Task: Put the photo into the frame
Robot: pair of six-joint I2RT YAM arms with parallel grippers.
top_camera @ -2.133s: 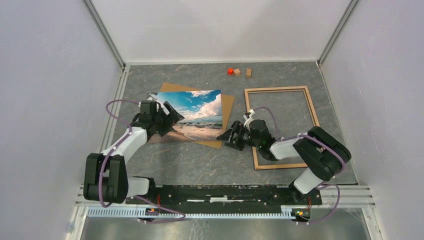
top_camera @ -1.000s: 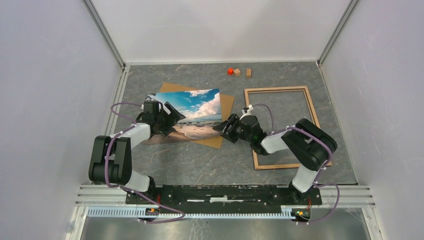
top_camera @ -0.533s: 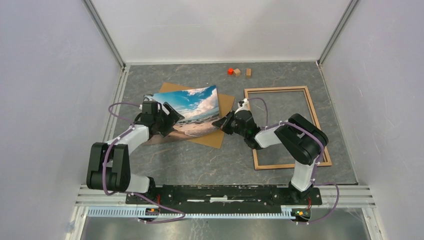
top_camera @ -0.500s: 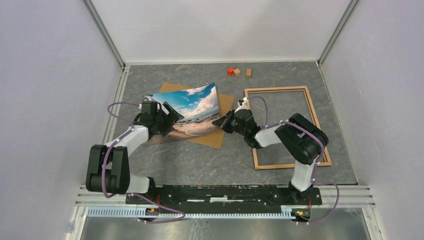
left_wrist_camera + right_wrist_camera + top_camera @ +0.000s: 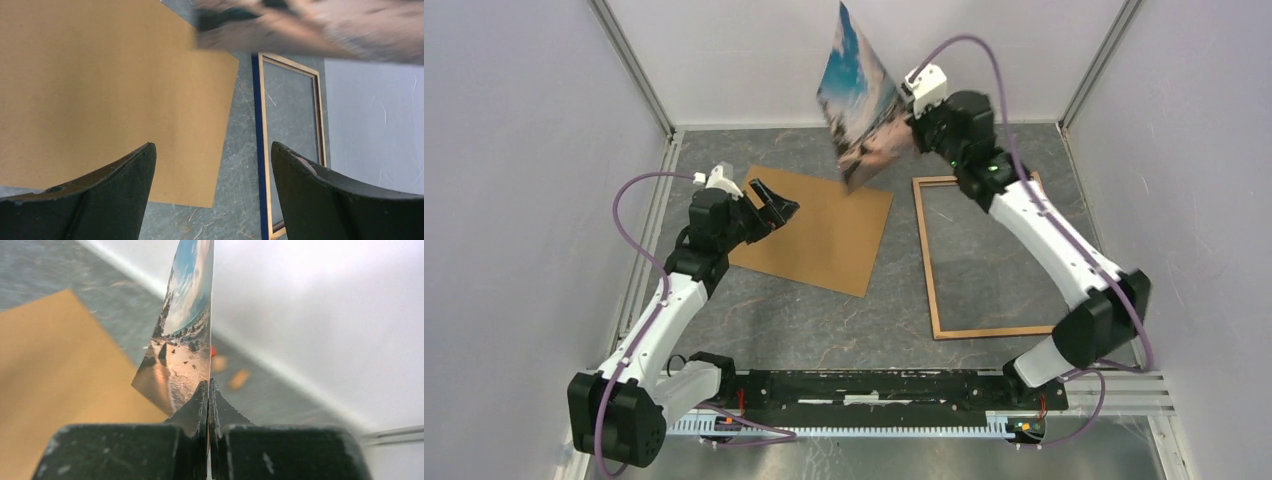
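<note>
The photo (image 5: 861, 95), a glossy beach print, hangs high in the air near the back wall, turned nearly edge-on. My right gripper (image 5: 911, 122) is shut on its edge; in the right wrist view the print (image 5: 186, 335) rises upright from between the closed fingertips (image 5: 201, 390). The frame (image 5: 986, 255) lies flat on the table at the right, light wood up, with a dark blue outer edge (image 5: 258, 145) in the left wrist view. My left gripper (image 5: 776, 203) hovers open over the brown backing board (image 5: 819, 228), holding nothing.
The brown backing board (image 5: 110, 95) lies flat left of the frame. A red block (image 5: 885, 143) and wooden blocks (image 5: 920, 144) sit by the back wall. White walls close in the table on three sides.
My right gripper shut on the photo's right edge and lifted it off the backing board, up toward the back wall. My left gripper stayed open and rose.
</note>
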